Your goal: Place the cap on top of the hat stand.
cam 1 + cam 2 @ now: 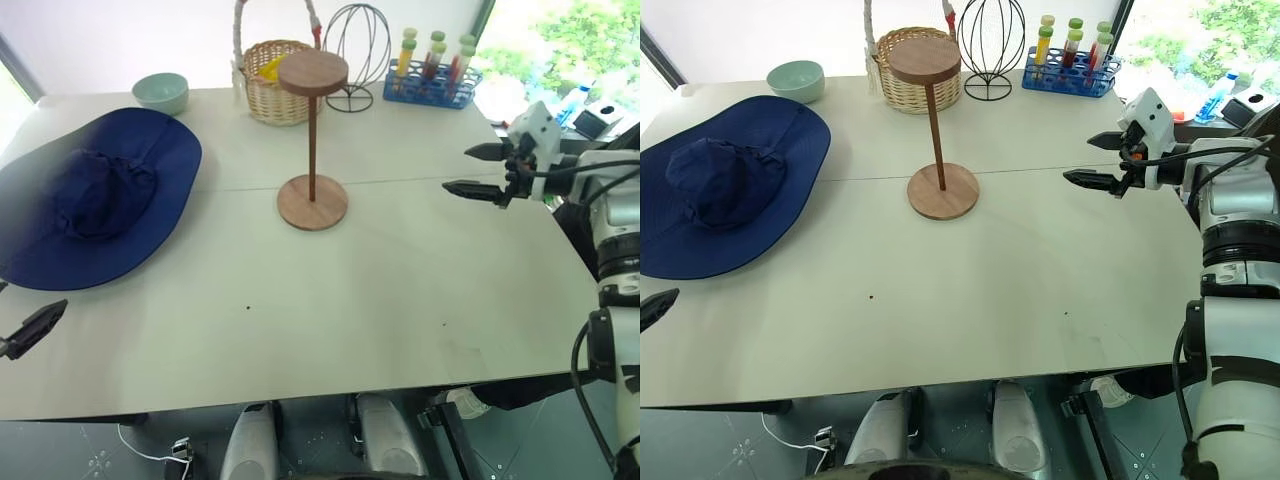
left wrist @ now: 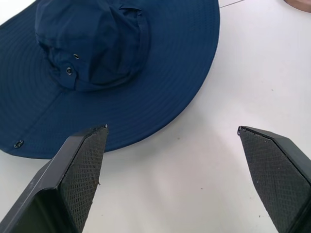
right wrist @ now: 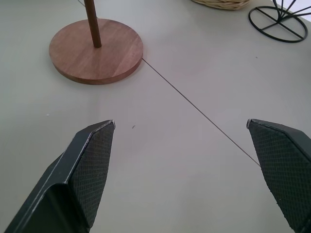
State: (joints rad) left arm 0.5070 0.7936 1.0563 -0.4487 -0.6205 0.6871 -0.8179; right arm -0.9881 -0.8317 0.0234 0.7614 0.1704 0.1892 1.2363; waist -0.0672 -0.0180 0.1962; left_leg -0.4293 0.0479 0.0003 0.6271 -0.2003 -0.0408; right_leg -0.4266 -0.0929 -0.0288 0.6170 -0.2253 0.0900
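On the table's [image 1: 400, 300] left side the cap [image 1: 95, 195] is lying flat, well apart from the hat stand [image 1: 312, 150], while the left gripper [image 2: 172, 170] and right gripper [image 1: 478, 170] are waiting wide open and empty, apparently ready for a pickup.

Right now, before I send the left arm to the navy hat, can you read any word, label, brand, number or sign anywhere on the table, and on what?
None can be read.
Navy blue floppy fabric cap: plain, no label showing.
Brown wooden hat stand: plain wood.
Blue rack of capped tubes: any marks too small to read.
Woven wicker basket, pale green bowl: no text.
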